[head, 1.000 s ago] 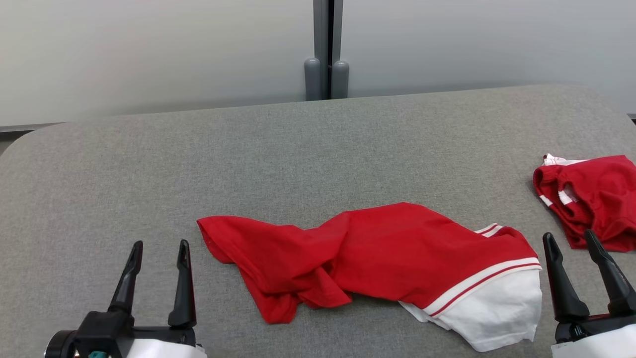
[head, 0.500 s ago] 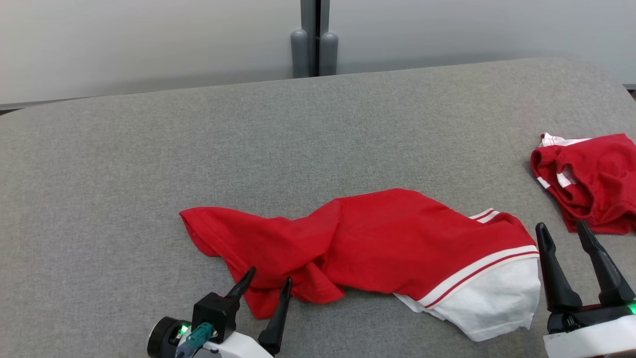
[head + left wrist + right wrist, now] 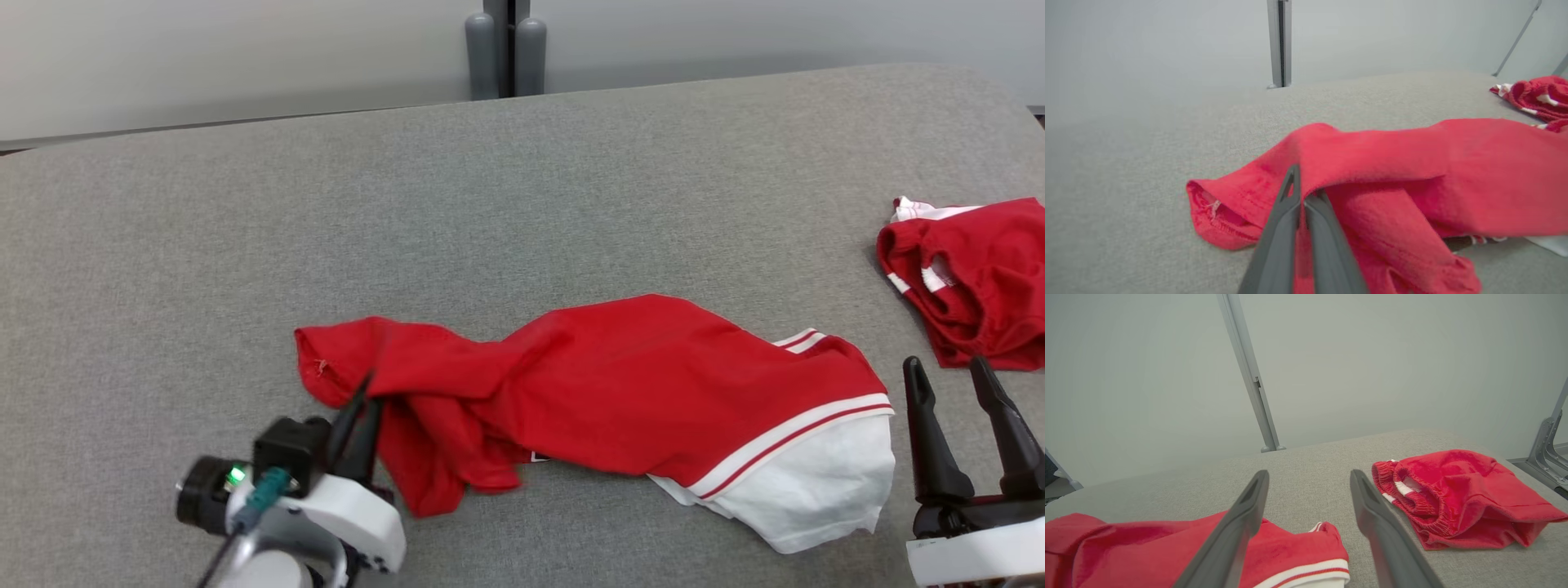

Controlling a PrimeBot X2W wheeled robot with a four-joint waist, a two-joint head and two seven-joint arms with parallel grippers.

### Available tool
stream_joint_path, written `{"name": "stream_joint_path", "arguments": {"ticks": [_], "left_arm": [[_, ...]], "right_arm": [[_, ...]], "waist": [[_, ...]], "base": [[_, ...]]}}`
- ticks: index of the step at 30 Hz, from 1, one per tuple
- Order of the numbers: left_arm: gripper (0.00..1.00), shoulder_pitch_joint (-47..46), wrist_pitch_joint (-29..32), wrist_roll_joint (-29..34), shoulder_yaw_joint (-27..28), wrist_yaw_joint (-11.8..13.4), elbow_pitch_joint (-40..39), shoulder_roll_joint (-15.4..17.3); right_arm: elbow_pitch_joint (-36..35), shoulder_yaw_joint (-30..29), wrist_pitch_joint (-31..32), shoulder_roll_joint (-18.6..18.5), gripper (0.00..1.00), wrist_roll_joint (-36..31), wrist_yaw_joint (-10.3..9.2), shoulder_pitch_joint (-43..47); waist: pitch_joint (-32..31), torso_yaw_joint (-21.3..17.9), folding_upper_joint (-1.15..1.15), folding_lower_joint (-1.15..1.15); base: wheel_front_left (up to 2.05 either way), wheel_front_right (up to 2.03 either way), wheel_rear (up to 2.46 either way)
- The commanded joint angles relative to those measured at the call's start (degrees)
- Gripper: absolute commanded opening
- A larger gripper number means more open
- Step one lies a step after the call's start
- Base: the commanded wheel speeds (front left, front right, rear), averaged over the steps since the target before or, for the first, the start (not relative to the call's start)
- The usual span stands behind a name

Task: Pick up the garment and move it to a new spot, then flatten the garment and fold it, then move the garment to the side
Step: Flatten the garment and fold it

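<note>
A crumpled red garment (image 3: 637,384) with white stripes and a white end lies stretched across the middle of the grey padded table (image 3: 522,204). My left gripper (image 3: 371,390) is at the garment's left end, shut on a fold of the red cloth. In the left wrist view the fingers (image 3: 1282,228) press together with the garment's fabric (image 3: 1412,163) draped over their tips, raised slightly off the table. My right gripper (image 3: 947,376) stands open just right of the garment's white end, touching nothing. In the right wrist view, the garment's striped edge (image 3: 1298,571) lies below the gripper (image 3: 1308,475).
A second red garment with an elastic waistband (image 3: 980,278) lies bunched at the table's right edge, just beyond my right gripper; it also shows as red shorts (image 3: 1453,490). A grey post (image 3: 498,45) stands behind the table's far edge. Bare grey surface stretches to the left and the back.
My left gripper came in from the lower left, reached the garment's left end and shut on it, bunching that end up. The head camera tilted, shifting the whole picture. The right gripper stayed open.
</note>
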Motion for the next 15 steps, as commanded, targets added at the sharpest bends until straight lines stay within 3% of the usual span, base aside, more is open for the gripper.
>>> {"name": "stream_joint_path", "arguments": {"ticks": [1, 9, 15], "left_arm": [[0.0, -1.7, 0.1, 0.5, 1.2, 0.7, -2.0, 1.4], [0.0, -6.7, 8.5, 2.2, 3.6, 2.2, -11.1, 7.1], [0.0, -10.3, 12.9, -1.0, 5.2, 0.5, -7.1, 8.1]], "right_arm": [[0.1, -0.6, -0.6, 0.2, 1.0, 0.3, -0.01, -0.7], [1.0, -0.9, -0.9, -0.1, 1.0, 1.0, -0.02, -1.9], [1.4, 0.0, -1.1, 0.1, 1.0, 1.2, -0.01, -3.4]], "waist": [[0.3, 0.5, 0.0, 0.0], [1.6, 1.1, 0.0, 0.0], [3.4, -0.2, 0.0, 0.0]], "base": [[0.0, 0.0, 0.0], [0.0, 0.0, 0.0], [0.0, 0.0, 0.0]]}}
